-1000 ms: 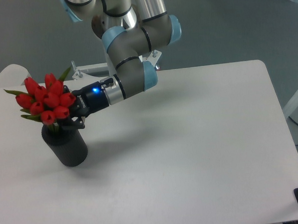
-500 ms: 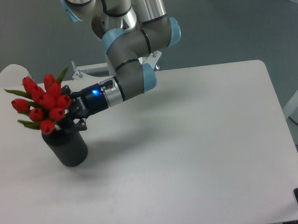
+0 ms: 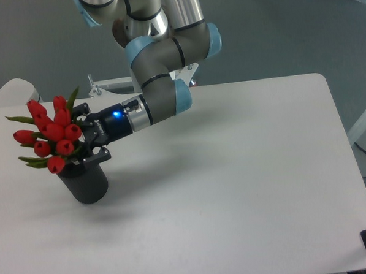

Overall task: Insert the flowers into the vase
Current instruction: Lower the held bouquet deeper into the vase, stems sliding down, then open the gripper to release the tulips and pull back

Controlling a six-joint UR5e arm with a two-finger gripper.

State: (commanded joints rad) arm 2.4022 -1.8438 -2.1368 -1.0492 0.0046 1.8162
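Since the earlier frames the tulip bunch [image 3: 50, 139] has dropped lower and tipped further toward 9 o'clock, so that the buds now hang over the left rim of the black vase [image 3: 86, 181] instead of standing above it; the gripper [image 3: 90, 144] has barely moved. Jaws now look spread, one finger above and one below at the right side of the bunch, with a gap between them; whether they touch the stems I cannot tell, since leaves and buds hide that spot. Stems run down into the bore of the vase, which stands near the worktop's [image 3: 234, 183] left edge, at about 8 o'clock from the worktop centre. Judgement: insertion is done or nearly done, bunch resting on the rim by its own weight. Handling: bunch is light, stems thin and pliant, buds soft and easily crushed; any further hold belongs on the gathered stems just below the leaves, never on the heads. Vase looks thick-walled and stable, but a sideways drag while pulling away toward 3 o'clock could tip the bunch out or nudge the vase.
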